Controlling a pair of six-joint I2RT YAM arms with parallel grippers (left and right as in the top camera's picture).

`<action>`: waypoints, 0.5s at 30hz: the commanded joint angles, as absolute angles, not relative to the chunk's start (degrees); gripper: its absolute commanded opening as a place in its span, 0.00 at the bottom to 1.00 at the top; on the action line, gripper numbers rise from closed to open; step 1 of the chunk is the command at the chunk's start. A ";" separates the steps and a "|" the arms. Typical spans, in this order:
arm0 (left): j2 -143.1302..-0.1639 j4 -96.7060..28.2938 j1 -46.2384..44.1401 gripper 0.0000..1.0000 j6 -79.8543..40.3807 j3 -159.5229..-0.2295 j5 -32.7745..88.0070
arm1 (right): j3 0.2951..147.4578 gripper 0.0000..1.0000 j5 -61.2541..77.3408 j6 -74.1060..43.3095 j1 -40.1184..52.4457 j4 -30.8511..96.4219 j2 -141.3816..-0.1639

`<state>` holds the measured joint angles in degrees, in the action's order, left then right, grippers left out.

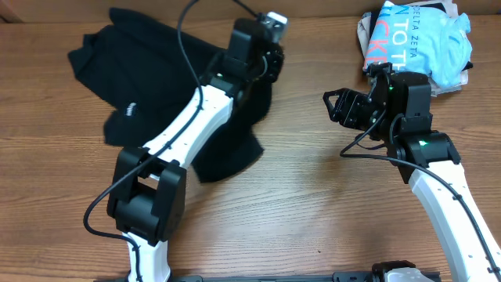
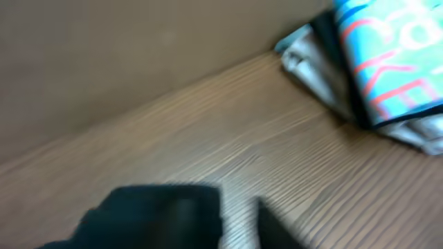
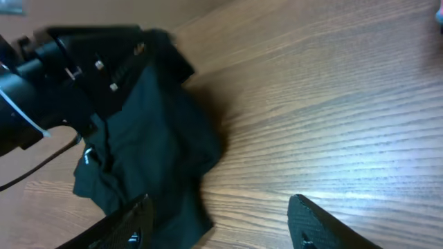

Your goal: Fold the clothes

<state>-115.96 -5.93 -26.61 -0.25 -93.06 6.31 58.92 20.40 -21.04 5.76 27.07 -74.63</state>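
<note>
We see the table (image 1: 313,211) bearing a black garment (image 1: 117,55), rumpled at the left, so we judge its folding barely begun. A folded pile (image 1: 415,39) topped by a blue shirt sits in the far right corner. Our left gripper (image 1: 266,66) is at the garment's edge; whether it grips, we cannot tell. Our right gripper (image 1: 337,108) hangs partly open, empty.

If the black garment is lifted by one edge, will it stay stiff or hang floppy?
Probably floppy: the black garment lies in soft folds and bunches near the left end effector. Lifted, it likely drapes and trails instead of keeping shape. Pushed on the wooden table, it may wrinkle rather than slide whole.
</note>
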 commanded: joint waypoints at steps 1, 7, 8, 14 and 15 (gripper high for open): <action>-116.09 -6.61 -27.03 1.00 -0.82 -94.85 7.05 | 59.99 0.67 20.67 -21.26 5.43 26.94 -73.93; -113.60 -25.30 -22.98 1.00 -0.84 -98.59 5.56 | 59.99 0.68 20.67 -20.99 5.56 26.94 -73.93; -113.01 -28.86 -21.85 1.00 -0.84 -99.00 4.62 | 59.99 0.68 20.69 -20.84 5.61 26.96 -73.95; -111.28 -46.24 -11.90 1.00 -1.15 -99.26 0.89 | 59.99 0.68 20.64 -19.11 7.68 26.35 -74.48; -111.37 -47.90 -9.91 1.00 -1.89 -99.18 0.89 | 59.99 0.68 20.62 -19.11 8.08 26.06 -74.76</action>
<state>-114.21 -45.50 -14.66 -0.51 -97.56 3.38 58.92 20.58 -20.40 6.83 26.87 -74.63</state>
